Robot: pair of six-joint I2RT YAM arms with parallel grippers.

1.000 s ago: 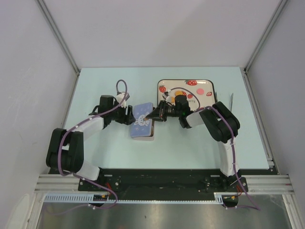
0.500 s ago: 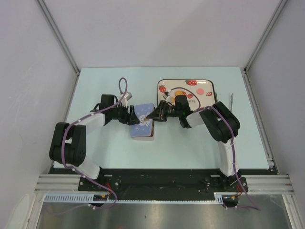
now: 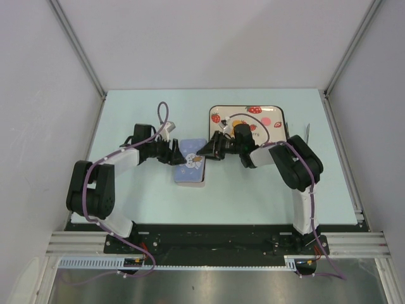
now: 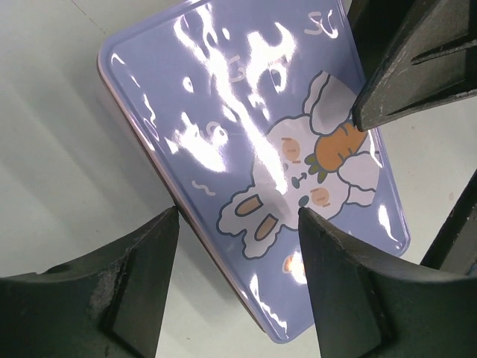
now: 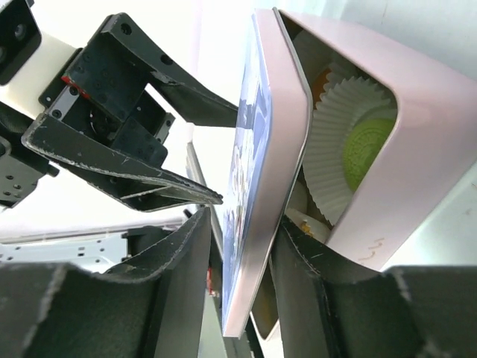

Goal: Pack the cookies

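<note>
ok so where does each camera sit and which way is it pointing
top external: fixed overhead behind the robot, looking down on the table; left arm and right arm show whole, left gripper and right gripper meeting at the blue bunny lid.
left wrist: on the left arm, pointing right and down at the lid; left fingers at the bottom.
right wrist: on the right arm, pointing left along the lid's edge into the pink tin; right fingers at the bottom.
shared: both wrist views show the lid.

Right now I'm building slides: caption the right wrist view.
Right gripper straddles the lid, ajar over a pink tin holding paper cups.
</note>
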